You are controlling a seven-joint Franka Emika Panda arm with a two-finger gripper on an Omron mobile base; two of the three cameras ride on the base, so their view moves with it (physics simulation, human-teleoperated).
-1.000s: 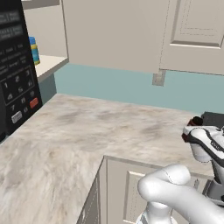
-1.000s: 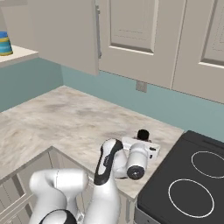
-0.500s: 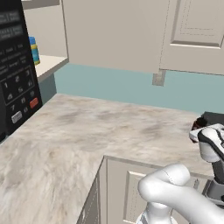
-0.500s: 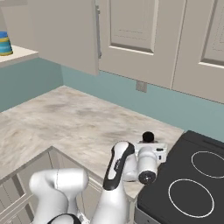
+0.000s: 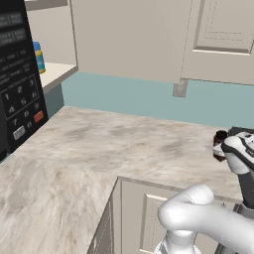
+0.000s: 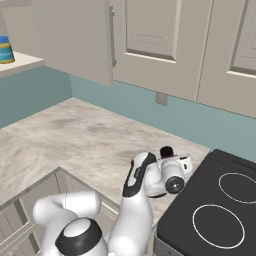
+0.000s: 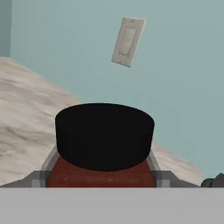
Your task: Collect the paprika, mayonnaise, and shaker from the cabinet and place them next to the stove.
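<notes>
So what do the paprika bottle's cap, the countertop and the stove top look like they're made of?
The paprika bottle's cap looks like matte black plastic: even black, no shine. The countertop looks like polished stone or a marble-look laminate, with beige and grey veining. The stove top looks like smooth black glass-ceramic, flat with thin white burner rings. It's all rendered, so this is a guess.

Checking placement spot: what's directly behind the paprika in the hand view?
Behind the paprika: the teal wall with a beige outlet plate, and marbled counter running up to it. The bottle covers the counter strip right behind its cap.
</notes>
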